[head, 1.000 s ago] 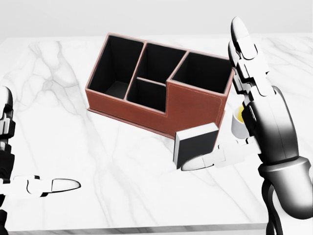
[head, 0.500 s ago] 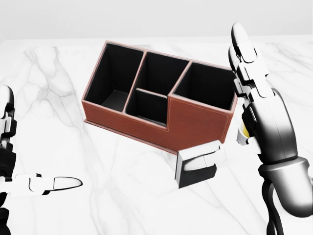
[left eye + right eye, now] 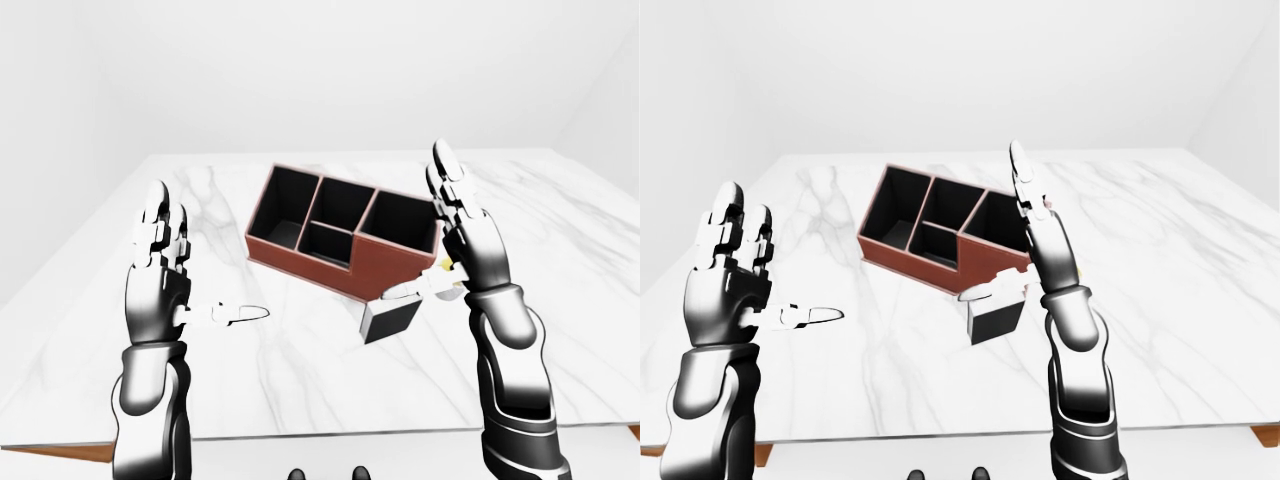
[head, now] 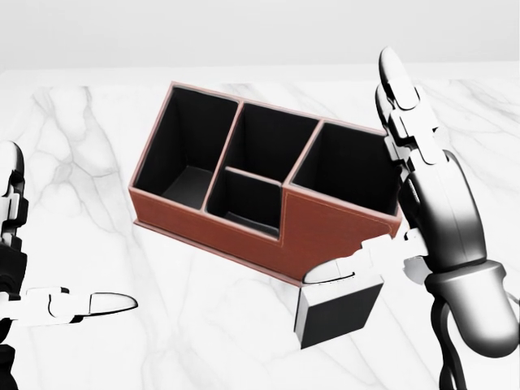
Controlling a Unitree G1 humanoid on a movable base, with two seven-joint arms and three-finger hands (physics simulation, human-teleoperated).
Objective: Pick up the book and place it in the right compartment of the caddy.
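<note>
Two hands up in the left-eye view, and the landmark is the reddish-brown leather caddy with black compartments (image 3: 340, 238) on the white marbled worktop (image 3: 560, 240). The left hand (image 3: 165, 265) hangs well left of the caddy, fingers spread, holding nothing, likely kept clear as a spare. The right hand (image 3: 462, 240) stands at the caddy's right end, fingers straight up and apart, thumb laid over the small dark block-like book with a pale edge (image 3: 391, 318).

Head view now: the book (image 4: 337, 312) sits just below the caddy's tall right wall, under the thumb of the right hand (image 4: 422, 203). It reads as a boxy black slab, pale along its top side. Whether it rests on the worktop or is pinched I cannot tell; no fingers close round it. The right compartment stands empty, so the lift-over is yet to come.

Right-eye view adds a yellow-and-white scrap behind the wrist, unidentifiable.
</note>
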